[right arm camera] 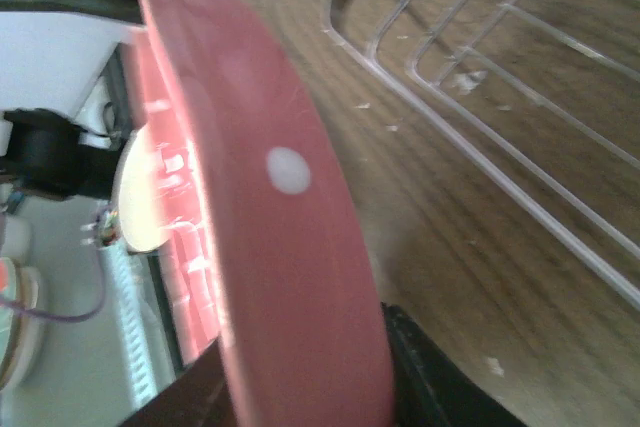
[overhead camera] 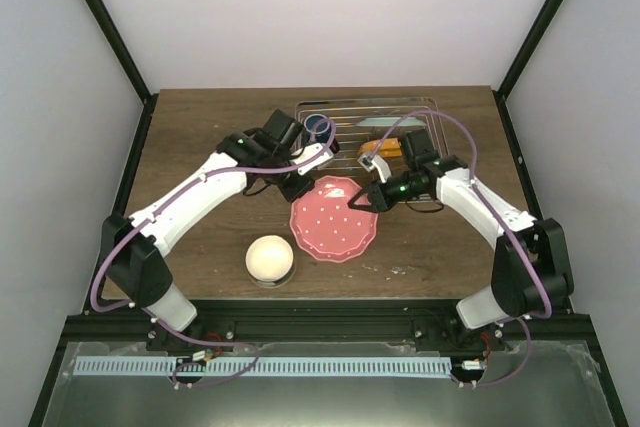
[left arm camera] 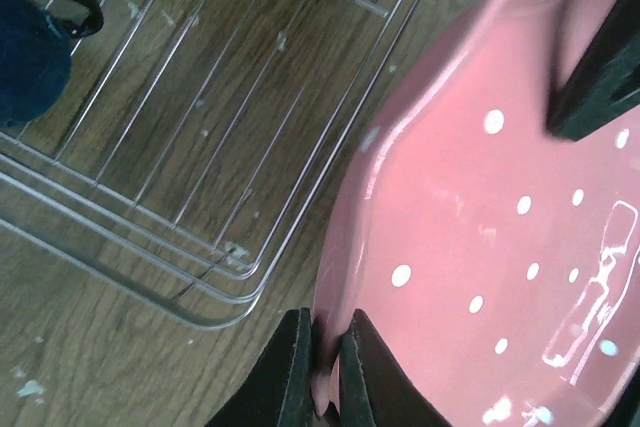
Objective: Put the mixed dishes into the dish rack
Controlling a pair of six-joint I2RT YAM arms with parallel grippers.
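- Left claw (left arm camera: 327, 319) clamped on the scalloped pink-red plate (left arm camera: 470, 227) rim, holding it tilted for the dish rack (left arm camera: 230, 252).
- Right claw (right arm camera: 300, 352) closing on the opposite rim, likely for steadiness.

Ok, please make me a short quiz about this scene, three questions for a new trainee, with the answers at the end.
1. True or false: the blue mug already sits inside the wire rack.
2. Where is the cream bowl standing?
3. What does the left gripper clamp and the right gripper close on? A) the bowl B) the pink plate C) the mug

Key: 1 true. 2 on the table, outside the rack. 3 B, the left pinching the rim, the right closing on it.
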